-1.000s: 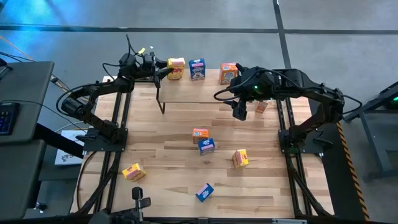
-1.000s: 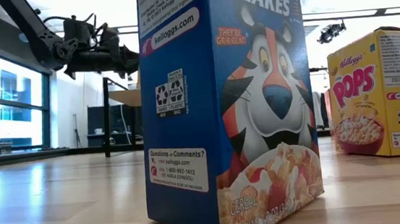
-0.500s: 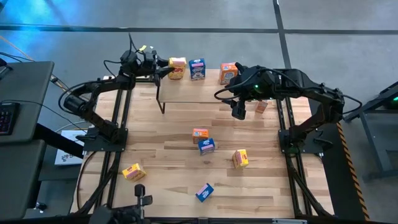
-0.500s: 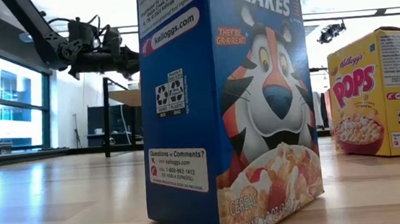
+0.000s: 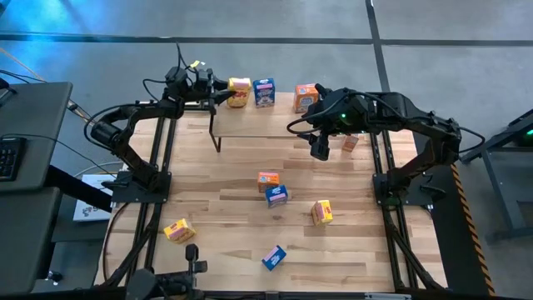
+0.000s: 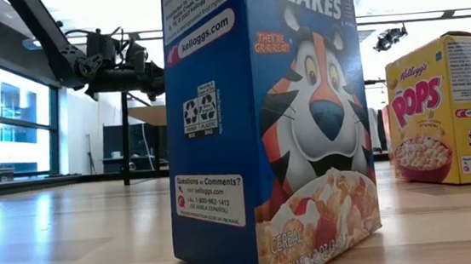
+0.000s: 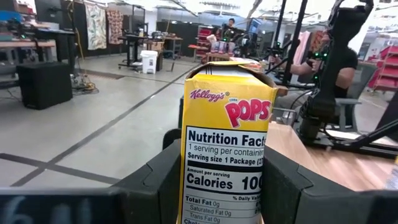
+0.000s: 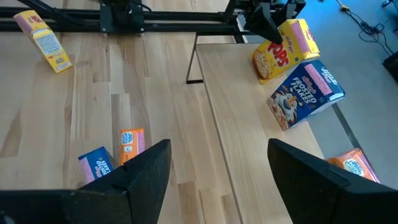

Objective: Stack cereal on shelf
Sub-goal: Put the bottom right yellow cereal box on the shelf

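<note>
The yellow cereal box [image 7: 227, 146] stands on the shelf [image 5: 250, 125] beside a blue box [image 5: 264, 92], clamped between the left gripper [image 5: 223, 94] jaws. Light, crushable cardboard, it likely wants a gentle grip on its broad faces. The right gripper [image 8: 217, 171] hovers nearby, jaws apart.

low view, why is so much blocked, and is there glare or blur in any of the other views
Low view: the blue Frosted Flakes box stands right against the lens, filling the middle; bright windows behind wash out the background. Left wrist view: the yellow Corn Pops box in the left claw is sharp, while the claw's fingers are soft. High view: a blue light patch falls on the floor at upper left.
</note>
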